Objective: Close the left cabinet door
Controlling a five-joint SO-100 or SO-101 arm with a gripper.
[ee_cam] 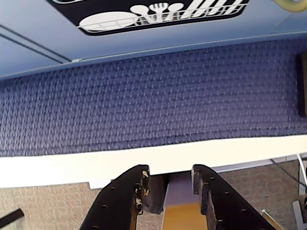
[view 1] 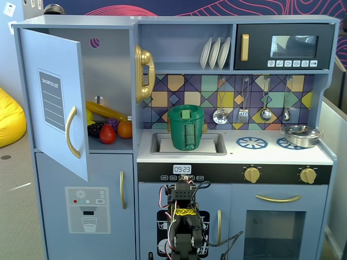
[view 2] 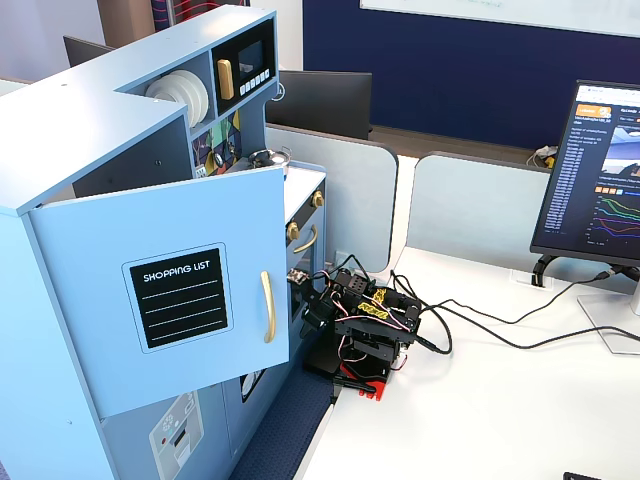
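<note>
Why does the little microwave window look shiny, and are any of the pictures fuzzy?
In a fixed view, the microwave window shines because it mirrors the bright room. In the wrist view, the blue mat is sharp while the end effector up close looks a bit soft. In the other fixed view, the monitor glows, and the left cabinet door is evenly lit.

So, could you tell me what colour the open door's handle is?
Gold handle, clearest in a fixed view.

White desk [view 2: 500, 400], monitor [view 2: 590, 180] at right; grey partitions [view 2: 480, 215]; navy wall [view 2: 450, 60]; yellow beanbag [view 1: 10, 119] on floor.
</note>
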